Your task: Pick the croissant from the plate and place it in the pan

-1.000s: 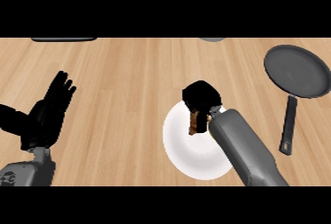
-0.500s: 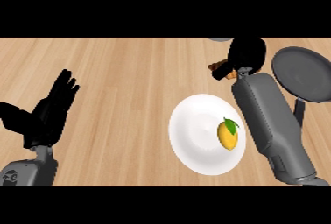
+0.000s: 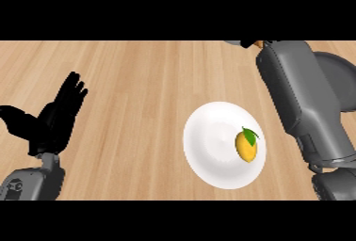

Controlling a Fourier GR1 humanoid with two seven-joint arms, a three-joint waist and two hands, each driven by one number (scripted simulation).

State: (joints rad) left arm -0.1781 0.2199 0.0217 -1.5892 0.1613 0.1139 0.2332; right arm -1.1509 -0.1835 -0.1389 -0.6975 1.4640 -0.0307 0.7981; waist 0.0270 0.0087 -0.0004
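Your right forearm (image 3: 306,103) crosses the pan (image 3: 337,80), its hand hidden at the top edge beside an orange sliver, grip untellable; your left hand (image 3: 52,122) rests open.

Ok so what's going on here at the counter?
The robot's right forearm stretches up across the grey pan, with the right robot hand mostly cut off at the view's top edge. A small orange-brown bit beside it may be the croissant. The white plate holds only a yellow fruit with a green leaf. The left robot hand rests open at the left.
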